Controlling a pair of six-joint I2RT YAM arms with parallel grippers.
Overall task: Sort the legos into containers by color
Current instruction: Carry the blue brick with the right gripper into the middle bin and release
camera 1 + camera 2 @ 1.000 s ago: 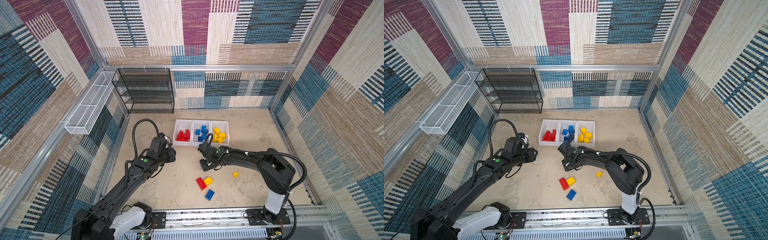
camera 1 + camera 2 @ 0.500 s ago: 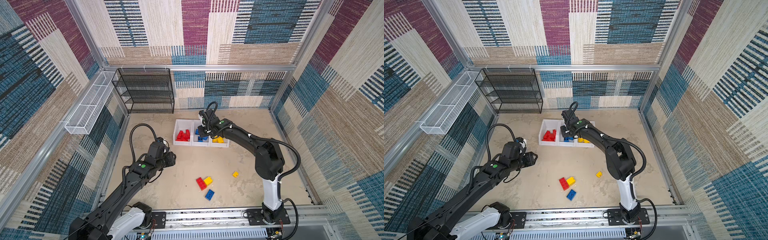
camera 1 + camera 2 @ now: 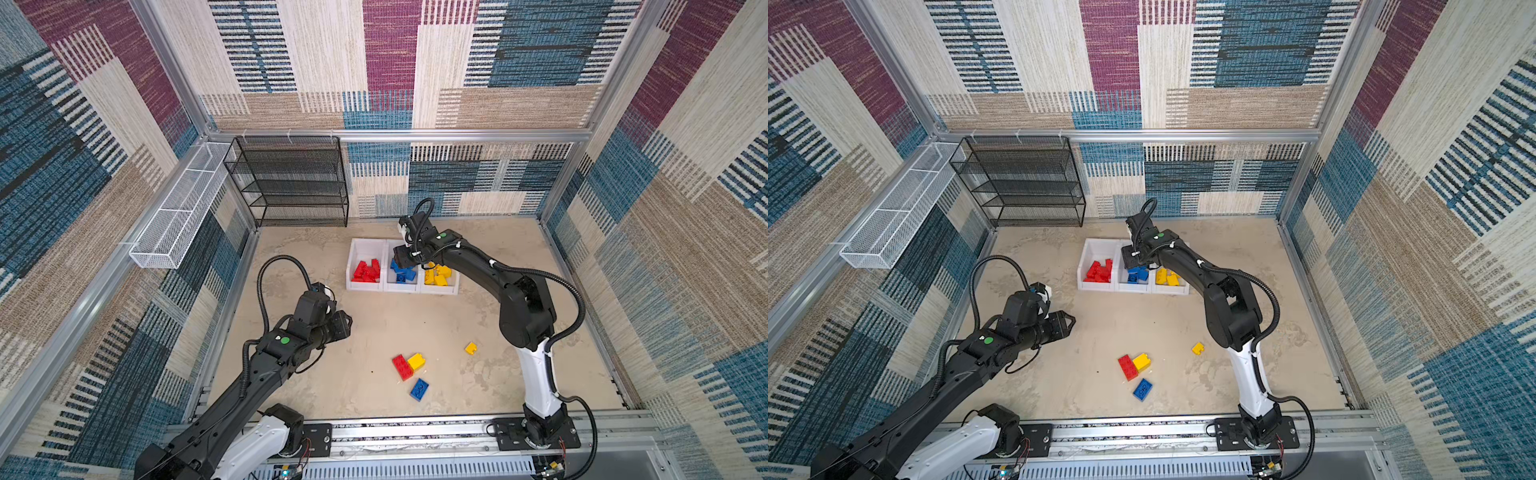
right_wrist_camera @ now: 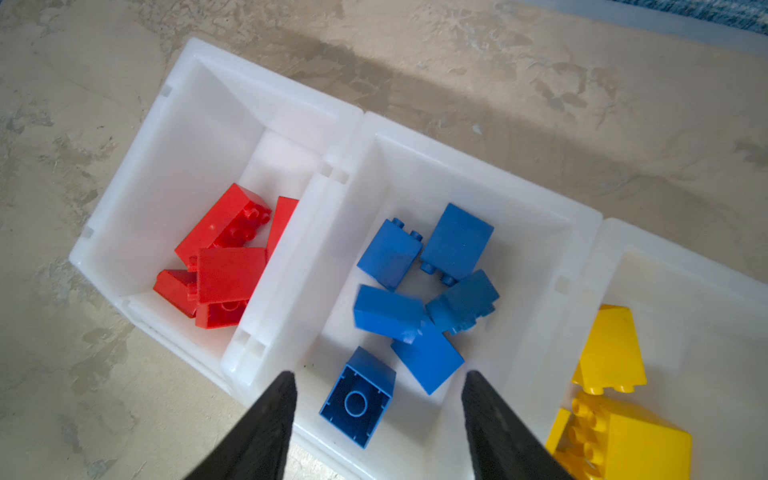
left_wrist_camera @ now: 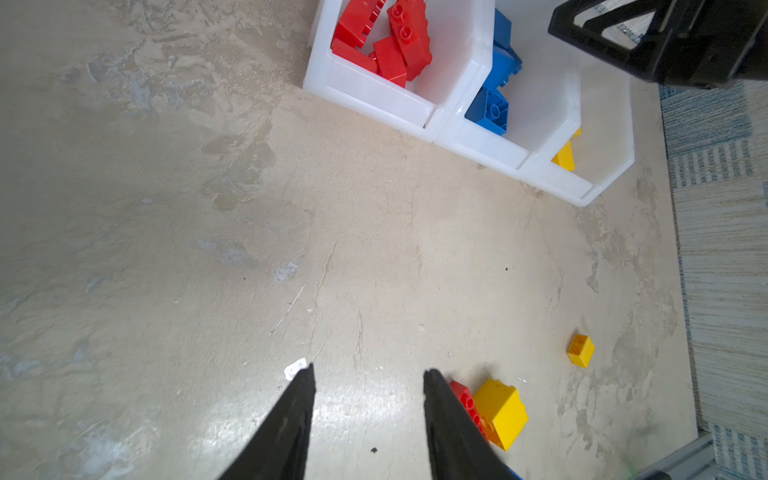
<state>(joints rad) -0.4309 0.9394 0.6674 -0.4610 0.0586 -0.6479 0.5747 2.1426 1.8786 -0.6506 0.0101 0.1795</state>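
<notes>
L arm first: the left gripper hovers over the bare beige tabletop, well in front of the left end of the row of three small white plastic bins. Its jaws are part-open w/ nothing between them, so it's free. The row's left bin holds only red studded bricks. The middle bin is where the step is. The right gripper sits directly above its front part, jaws spread wide, nothing gripped. A square blue plastic brick lies hollow-side up on the bin floor under the gap, apart from both fingers, beside the other blue bricks. Looks like the drop is done. To finish well: jaws wide, lift straight up before swinging, since either finger could clip the bin wall or low front & shove the row. Well in front of the row, near its middle, a red oblong brick touches a yellow square brick. A blue studded brick lies just beyond them, farther from the row. The right bin holds yellow bricks only. Last, a small yellow brick lies alone in front of the row's right end. Approx four left to sort; L arm is nearer the red one, R arm suits the lone yellow.
</notes>
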